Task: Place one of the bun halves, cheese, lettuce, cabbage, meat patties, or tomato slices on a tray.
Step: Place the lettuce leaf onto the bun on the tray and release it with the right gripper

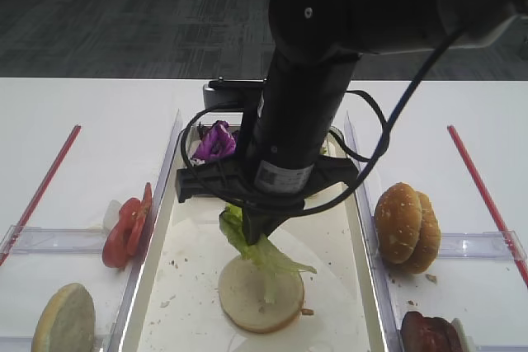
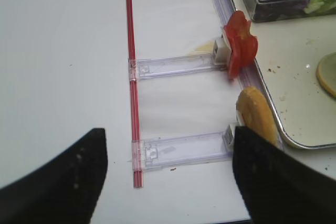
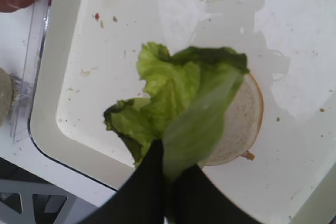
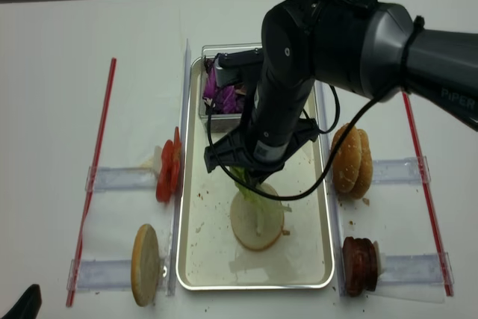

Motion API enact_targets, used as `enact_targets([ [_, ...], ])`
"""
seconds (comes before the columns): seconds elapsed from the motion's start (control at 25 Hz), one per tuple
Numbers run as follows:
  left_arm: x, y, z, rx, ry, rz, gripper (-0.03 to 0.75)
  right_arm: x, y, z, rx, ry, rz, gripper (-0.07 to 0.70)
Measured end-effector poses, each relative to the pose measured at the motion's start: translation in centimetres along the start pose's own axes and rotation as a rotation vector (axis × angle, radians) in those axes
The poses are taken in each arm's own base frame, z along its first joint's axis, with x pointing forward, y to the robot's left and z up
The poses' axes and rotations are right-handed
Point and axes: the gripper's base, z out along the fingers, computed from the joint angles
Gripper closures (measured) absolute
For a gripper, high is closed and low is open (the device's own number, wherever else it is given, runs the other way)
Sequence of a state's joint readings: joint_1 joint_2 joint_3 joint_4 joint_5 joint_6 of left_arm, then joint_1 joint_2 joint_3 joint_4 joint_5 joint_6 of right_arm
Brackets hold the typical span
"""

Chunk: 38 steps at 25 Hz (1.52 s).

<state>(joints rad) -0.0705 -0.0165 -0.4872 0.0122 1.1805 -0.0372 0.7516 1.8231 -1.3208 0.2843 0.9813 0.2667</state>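
The right arm reaches in from the far right edge of the table and bends steeply down over the middle of the tray (image 4: 193, 259). The right gripper (image 3: 167, 174) points nearly straight down, jaws pinched tight on one end of a lettuce (image 3: 178, 103) leaf. The leaf hangs below the fingertips, its lower end draped on a pale bun half (image 1: 261, 293) lying cut face up near the tray's near edge.

The left gripper (image 2: 168, 174) is held fairly high by the table's near left corner, jaws spread wide, holding nothing.

The arm's bulk hides much of the tub at the tray's far end; only some purple cabbage (image 1: 214, 141) and green lettuce show. Whether the leaf actually rests its weight on the bun is not certain. Tomato slices (image 1: 126, 231) stand outside the tray's left edge; meat patties (image 4: 360, 264) lie outside its right edge.
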Motion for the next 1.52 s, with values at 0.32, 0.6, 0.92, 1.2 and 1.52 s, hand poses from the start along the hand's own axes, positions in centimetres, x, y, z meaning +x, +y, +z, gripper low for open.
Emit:
enact_targets([
  [0.32,0.0,0.0,0.0,0.000,0.000,0.000,0.214,-0.2,-0.4,2.5,0.023,0.063,0.017,0.601],
  [0.6,0.0,0.0,0.0,0.000,0.000,0.000,0.214,-0.2,-0.5,3.0,0.025,0.075,0.023,0.601],
  [0.92,0.0,0.0,0.0,0.000,0.000,0.000,0.214,-0.3,-0.7,4.0,0.037,0.101,0.030,0.601],
  [1.2,0.0,0.0,0.0,0.000,0.000,0.000,0.214,-0.3,-0.8,4.0,0.038,0.107,0.030,0.493],
  [1.52,0.0,0.0,0.0,0.000,0.000,0.000,0.214,-0.3,-0.8,4.0,0.038,0.107,0.030,0.200],
])
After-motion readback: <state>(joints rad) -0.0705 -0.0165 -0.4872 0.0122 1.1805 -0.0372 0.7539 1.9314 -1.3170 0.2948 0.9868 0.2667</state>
